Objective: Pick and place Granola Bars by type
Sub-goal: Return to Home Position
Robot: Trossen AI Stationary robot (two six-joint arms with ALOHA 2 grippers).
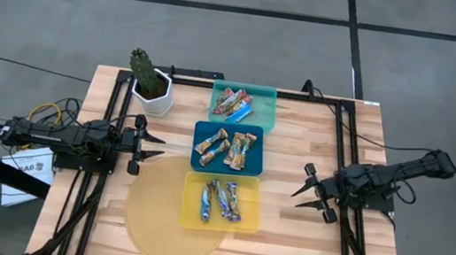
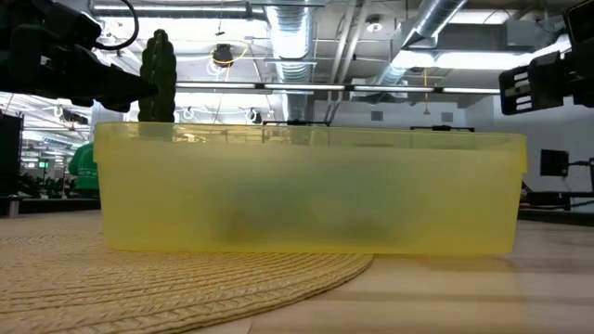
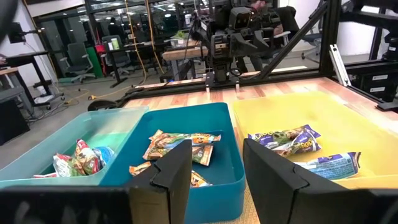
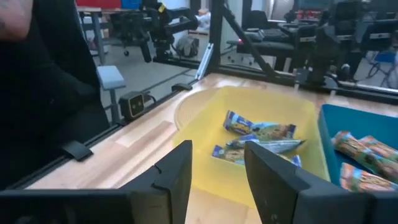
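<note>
Clutter near the trays: what do we log?
— We log a potted cactus (image 1: 147, 80) beside the teal tray (image 1: 268, 106). A round woven mat (image 1: 152, 220) lies partly under the yellow tray (image 1: 189, 213).
And the grippers?
— Left gripper (image 1: 149, 152) sits left of the blue tray (image 1: 252, 160) and right gripper (image 1: 302, 187) right of the yellow one. Both are clear of the trays, fingers spread and empty.
Bars?
— We record red-multicolour bars (image 1: 233, 104) in teal, tan-brown bars (image 1: 225, 148) in blue and blue-white bars (image 1: 222, 200) in yellow. We cannot read the wrapper print.
</note>
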